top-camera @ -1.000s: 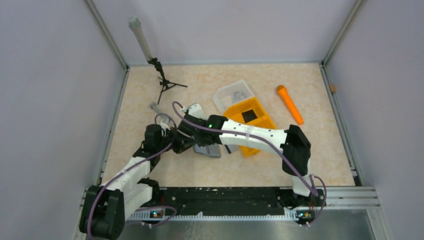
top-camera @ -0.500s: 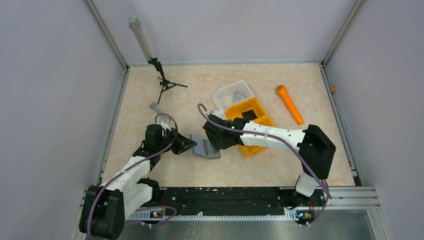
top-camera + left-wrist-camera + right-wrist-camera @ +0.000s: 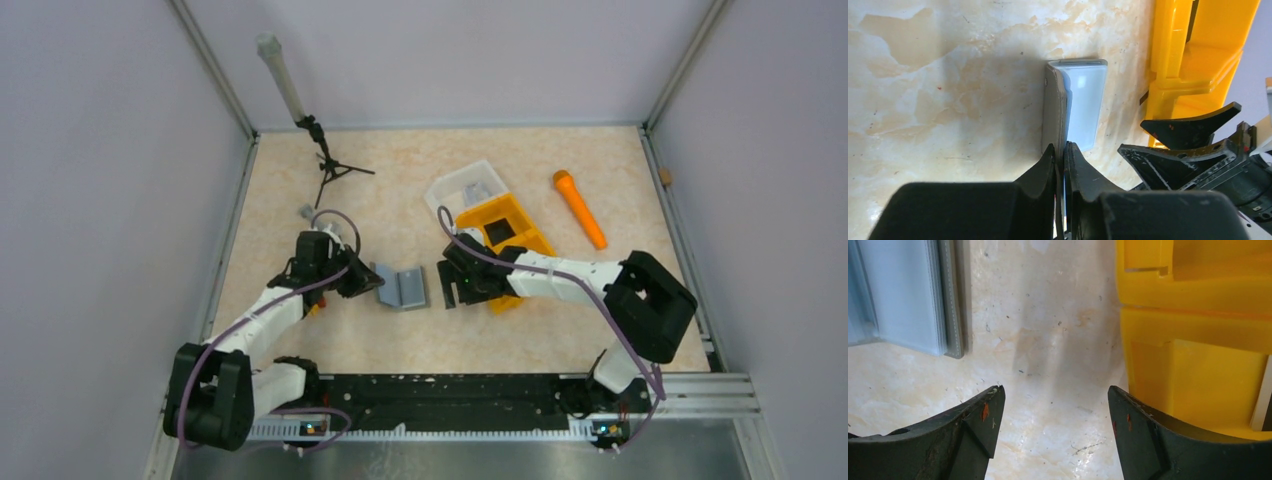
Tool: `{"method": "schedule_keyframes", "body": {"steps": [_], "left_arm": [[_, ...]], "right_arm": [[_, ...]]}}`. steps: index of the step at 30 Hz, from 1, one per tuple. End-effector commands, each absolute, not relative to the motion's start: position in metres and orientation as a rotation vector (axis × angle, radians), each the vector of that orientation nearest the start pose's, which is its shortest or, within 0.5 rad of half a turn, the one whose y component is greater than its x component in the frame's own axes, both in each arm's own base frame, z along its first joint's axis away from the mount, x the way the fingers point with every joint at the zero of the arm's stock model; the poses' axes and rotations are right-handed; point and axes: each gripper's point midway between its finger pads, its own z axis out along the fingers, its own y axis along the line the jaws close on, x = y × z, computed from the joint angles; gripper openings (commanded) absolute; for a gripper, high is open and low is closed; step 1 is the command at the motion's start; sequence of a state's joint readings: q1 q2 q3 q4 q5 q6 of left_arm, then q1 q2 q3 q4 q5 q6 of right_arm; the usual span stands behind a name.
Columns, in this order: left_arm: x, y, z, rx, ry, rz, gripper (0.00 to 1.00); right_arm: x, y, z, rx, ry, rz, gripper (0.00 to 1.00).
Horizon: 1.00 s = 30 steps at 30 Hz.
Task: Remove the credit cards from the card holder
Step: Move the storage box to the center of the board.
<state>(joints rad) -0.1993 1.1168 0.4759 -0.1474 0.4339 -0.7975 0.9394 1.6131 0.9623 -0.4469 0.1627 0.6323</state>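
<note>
The grey card holder lies spread open on the table. In the left wrist view its grey flap stands on edge beside a pale grey-blue inner face. My left gripper is pinched on the near edge of that flap. My right gripper stands open over bare table, between the card holder and the orange bin, holding nothing. A square black-topped block lies in the bin. I cannot tell whether cards sit in the holder's slots.
The orange bin sits just right of the right gripper, with a clear tray behind it. An orange microphone lies at the far right. A small tripod stands at the back left.
My right gripper let go, opened and drew back right from the holder toward the bin. The holder now lies a little further left, and the left arm shifted with it.
</note>
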Motion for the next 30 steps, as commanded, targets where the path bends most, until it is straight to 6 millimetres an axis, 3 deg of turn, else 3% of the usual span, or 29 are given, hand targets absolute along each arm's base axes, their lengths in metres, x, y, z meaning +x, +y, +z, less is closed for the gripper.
{"method": "schedule_keyframes", "body": {"steps": [1,5,10,14,18,21,24,30], "left_arm": [[0.257,-0.149,0.084,-0.460,2.398,-0.930,0.12],[0.259,-0.149,0.087,-0.447,2.393,-0.931,0.14],[0.259,-0.148,0.093,-0.400,2.394,-0.913,0.39],[0.261,-0.146,0.108,-0.380,2.344,-0.907,0.42],[0.261,-0.146,0.117,-0.366,2.331,-0.903,0.43],[0.258,-0.145,0.115,-0.356,2.345,-0.892,0.44],[0.254,-0.143,0.111,-0.352,2.359,-0.878,0.49],[0.247,-0.138,0.108,-0.340,2.374,-0.848,0.54]], "right_arm": [[0.225,0.285,0.045,-0.275,2.612,0.370,0.78],[0.236,0.266,0.040,-0.246,2.617,0.281,0.78],[0.247,0.246,0.041,-0.223,2.614,0.238,0.78],[0.239,0.266,0.057,-0.287,2.591,0.421,0.78],[0.238,0.275,0.096,-0.285,2.514,0.543,0.77],[0.246,0.258,0.119,-0.279,2.473,0.433,0.76],[0.252,0.239,0.129,-0.329,2.449,0.291,0.75],[0.258,0.204,0.111,-0.450,2.454,0.012,0.75]]}}
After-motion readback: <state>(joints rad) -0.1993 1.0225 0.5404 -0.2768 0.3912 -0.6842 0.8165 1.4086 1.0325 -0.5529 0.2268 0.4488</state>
